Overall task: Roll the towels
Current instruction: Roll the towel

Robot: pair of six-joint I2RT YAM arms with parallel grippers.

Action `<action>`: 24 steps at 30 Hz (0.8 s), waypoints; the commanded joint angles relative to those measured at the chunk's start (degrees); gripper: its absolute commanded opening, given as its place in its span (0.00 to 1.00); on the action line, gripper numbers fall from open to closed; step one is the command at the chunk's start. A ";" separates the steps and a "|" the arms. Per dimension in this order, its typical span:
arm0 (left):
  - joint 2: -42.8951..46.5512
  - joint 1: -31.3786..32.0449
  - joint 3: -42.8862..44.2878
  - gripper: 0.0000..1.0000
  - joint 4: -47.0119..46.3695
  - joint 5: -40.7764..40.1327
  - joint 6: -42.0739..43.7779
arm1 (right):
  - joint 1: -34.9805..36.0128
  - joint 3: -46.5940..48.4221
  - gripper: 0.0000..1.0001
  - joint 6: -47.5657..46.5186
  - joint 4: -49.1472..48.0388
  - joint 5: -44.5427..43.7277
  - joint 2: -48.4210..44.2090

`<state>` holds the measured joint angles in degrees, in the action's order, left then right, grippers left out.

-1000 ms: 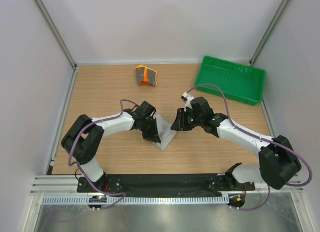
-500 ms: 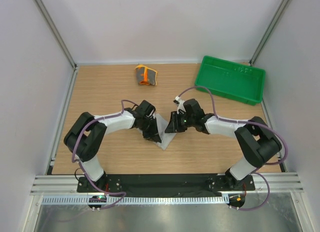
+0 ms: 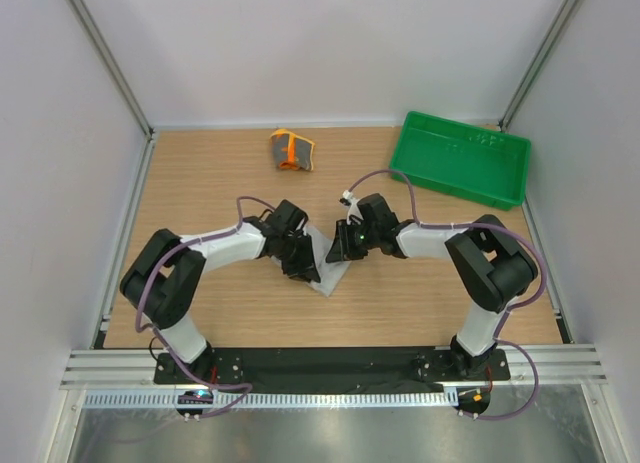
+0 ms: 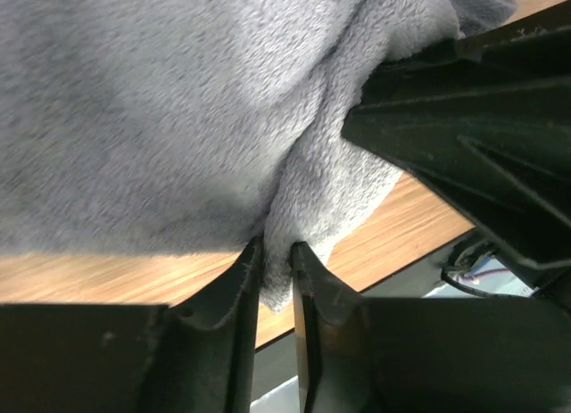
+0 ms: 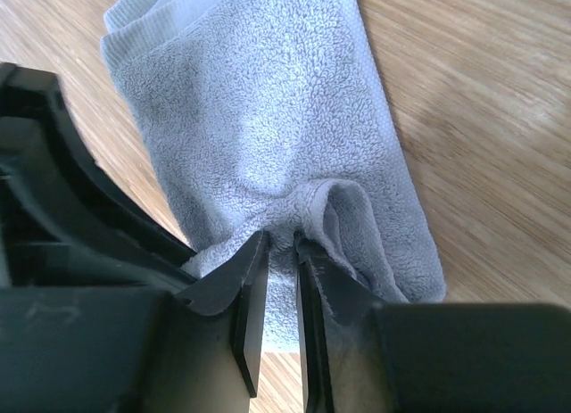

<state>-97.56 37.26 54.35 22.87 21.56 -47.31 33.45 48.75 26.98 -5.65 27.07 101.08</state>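
Note:
The grey towel (image 3: 331, 274) lies folded on the table's middle, filling the left wrist view (image 4: 178, 101) and the right wrist view (image 5: 259, 101). My left gripper (image 3: 304, 267) (image 4: 277, 245) is shut on a hanging fold at the towel's left side. My right gripper (image 3: 340, 251) (image 5: 282, 236) faces it from the right, its jaws narrow and closed on a raised hem of the same towel. The two grippers almost touch. The grey and orange towel (image 3: 292, 149) sits rolled up at the back of the table, apart from both arms.
A green plastic tray (image 3: 460, 158) stands at the back right. White walls with metal posts enclose the wooden table (image 3: 220, 183). The arm bases sit on a black rail (image 3: 330, 363) at the near edge.
My right gripper has slid left to the grey towel and narrowed its jaws onto the hem. The left gripper stays on the towel, its jaws slightly looser.

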 commanded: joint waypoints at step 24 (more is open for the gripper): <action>15.38 26.02 1.99 0.46 1.66 -47.05 12.68 | 2.67 2.14 0.24 -1.41 5.30 -8.35 1.84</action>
<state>-80.82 61.67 54.43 30.85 -21.82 -37.98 35.77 50.39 27.11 -3.75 22.55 101.21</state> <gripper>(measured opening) 0.454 0.246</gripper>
